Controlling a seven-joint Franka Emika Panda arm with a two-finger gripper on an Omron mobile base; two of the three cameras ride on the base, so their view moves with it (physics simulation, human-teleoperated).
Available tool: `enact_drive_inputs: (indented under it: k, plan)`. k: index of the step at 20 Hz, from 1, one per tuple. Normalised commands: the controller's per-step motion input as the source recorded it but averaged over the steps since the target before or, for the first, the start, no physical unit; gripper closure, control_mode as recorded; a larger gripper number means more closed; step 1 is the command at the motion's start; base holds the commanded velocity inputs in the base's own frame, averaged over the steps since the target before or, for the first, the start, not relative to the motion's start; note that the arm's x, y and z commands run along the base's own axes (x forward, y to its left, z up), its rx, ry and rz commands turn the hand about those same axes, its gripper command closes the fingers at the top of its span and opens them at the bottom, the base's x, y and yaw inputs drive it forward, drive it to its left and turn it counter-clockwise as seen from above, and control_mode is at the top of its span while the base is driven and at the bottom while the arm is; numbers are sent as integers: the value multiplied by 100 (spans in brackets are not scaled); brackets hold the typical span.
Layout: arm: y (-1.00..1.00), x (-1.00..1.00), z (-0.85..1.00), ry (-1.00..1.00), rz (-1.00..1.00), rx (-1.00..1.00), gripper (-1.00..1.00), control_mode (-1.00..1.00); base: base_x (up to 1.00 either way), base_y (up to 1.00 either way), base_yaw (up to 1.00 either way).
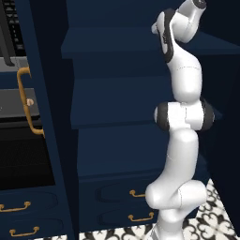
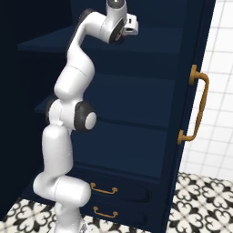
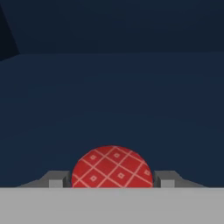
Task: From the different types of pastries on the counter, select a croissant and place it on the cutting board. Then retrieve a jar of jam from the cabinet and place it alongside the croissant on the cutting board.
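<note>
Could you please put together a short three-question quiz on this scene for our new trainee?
1. True or false: the cabinet stands open.
2. What lies between the fingertips in the hand view: A) croissant, B) red checked jar of jam, C) plate?
3. What colour are the drawer handles?

Key: 1 true; 2 B; 3 brass.
</note>
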Motion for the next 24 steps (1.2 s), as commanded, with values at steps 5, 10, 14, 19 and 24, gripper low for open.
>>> enact_drive_inputs:
  k: [5, 10, 14, 19, 24]
  plan:
    - [0, -4, -1, 1, 0, 0, 100, -100, 0, 0, 0]
    - [0, -40, 59, -3, 0, 0, 100, -100, 0, 0, 0]
    - [1, -58, 46, -6, 1, 0, 100, -100, 0, 0, 0]
    - [5, -66, 10, -10, 0, 0, 100, -100, 0, 0, 0]
    - [8, -26, 0, -2, 0, 0, 100, -100, 0, 0, 0]
